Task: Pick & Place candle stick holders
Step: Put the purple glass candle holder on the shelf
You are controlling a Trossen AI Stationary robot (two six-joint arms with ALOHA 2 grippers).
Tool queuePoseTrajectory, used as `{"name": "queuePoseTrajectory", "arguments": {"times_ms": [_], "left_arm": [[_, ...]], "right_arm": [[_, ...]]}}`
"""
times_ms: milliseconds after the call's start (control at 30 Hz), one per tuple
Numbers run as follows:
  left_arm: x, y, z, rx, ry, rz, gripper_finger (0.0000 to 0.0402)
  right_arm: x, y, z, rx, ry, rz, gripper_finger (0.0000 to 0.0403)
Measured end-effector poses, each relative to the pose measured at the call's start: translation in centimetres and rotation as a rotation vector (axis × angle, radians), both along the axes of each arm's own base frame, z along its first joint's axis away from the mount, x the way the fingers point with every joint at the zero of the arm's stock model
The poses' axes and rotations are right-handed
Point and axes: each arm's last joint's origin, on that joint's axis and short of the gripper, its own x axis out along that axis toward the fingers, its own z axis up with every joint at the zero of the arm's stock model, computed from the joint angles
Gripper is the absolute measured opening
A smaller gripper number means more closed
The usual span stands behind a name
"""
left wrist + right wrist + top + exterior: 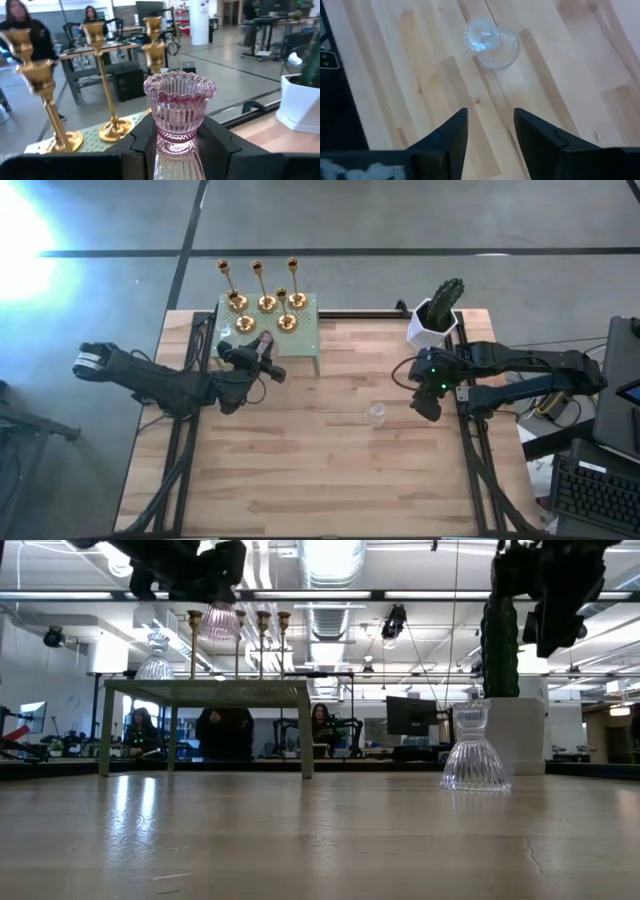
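Left claw (175,150) grips a pinkish ribbed glass holder (179,102) by its waist, fingers closed on either side, the cup standing upright above them. Its arm reaches in low across the bench (330,480) from the left side, stretched out nearly level, with the claw raised at the near edge of a small green stand (300,340). Just beyond the claw, on that stand, stand the gold candlesticks (265,302), several of them upright on round bases, short and tall. A clear glass holder (155,658) sits at the stand's left end, beside the claw.

Right claw (490,135) hangs above the bench with its two fingers parted and nothing between them. Its arm comes in from the right side, folded back on itself, the claw pointing down and inward. Ahead of the claw and apart from it, another clear glass holder (376,415) stands upright on the bare wood. Behind that arm, at the bench's far edge, is a white pot with a cactus (437,315).
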Motion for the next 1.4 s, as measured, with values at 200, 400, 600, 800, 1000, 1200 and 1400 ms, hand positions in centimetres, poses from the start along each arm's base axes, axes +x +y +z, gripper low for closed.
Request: {"name": "queuePoseTrajectory", "arguments": {"times_ms": [200,400,600,800,1000,1200,1400], "left_arm": [[-0.4,1.7,-2.0,-0.021,-0.026,0.061,0.0111],[-0.7,3.6,-3.2,-0.040,-0.060,0.063,0.0111],[-1.2,4.9,-4.5,-0.048,-0.066,0.085,0.0111],[-1.7,6.0,-5.5,-0.062,-0.110,0.045,0.0111],[-1.9,6.7,-5.7,-0.061,-0.112,0.033,0.0111],[-1.8,7.0,-5.8,-0.072,-0.111,-0.023,0.0111],[-1.8,7.0,-5.8,-0.073,-0.108,-0.030,0.0111]], "right_arm": [[-0.6,-0.1,-0.9,-0.050,-0.024,-0.025,0.0145],[-0.3,-0.1,-1.2,-0.055,-0.042,-0.025,0.0139],[-0.3,-0.1,-1.2,-0.056,-0.046,-0.023,0.0142],[-0.2,-0.1,-1.2,-0.060,-0.052,-0.019,0.0141],[-0.1,-0.2,-1.1,-0.062,-0.061,-0.017,0.0133],[-0.1,-0.2,-1.1,-0.065,-0.066,-0.013,0.0132],[-0.1,-0.2,-1.1,-0.066,-0.067,-0.010,0.0135]]}}
